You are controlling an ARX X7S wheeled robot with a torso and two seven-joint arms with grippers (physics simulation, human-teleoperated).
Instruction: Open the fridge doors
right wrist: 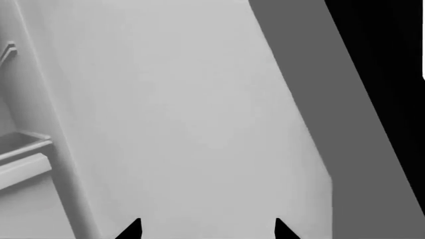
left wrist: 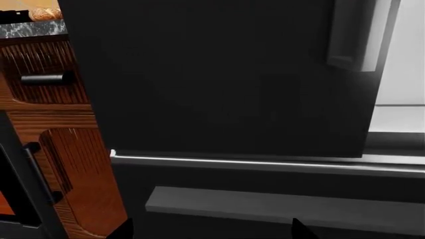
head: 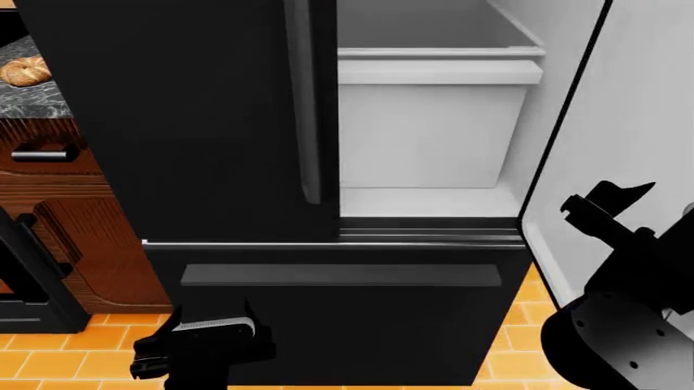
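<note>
Glossy orange square floor tiles are spreading below. A brown wooden cabinet is standing left of the left claw, its grey-speckled stone countertop carrying a golden round bread roll. Even, soft light is filling the room.

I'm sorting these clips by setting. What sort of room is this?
Most likely a kitchen: a black fridge with one door open, wooden cabinets under a stone counter, and orange floor tiles.
</note>
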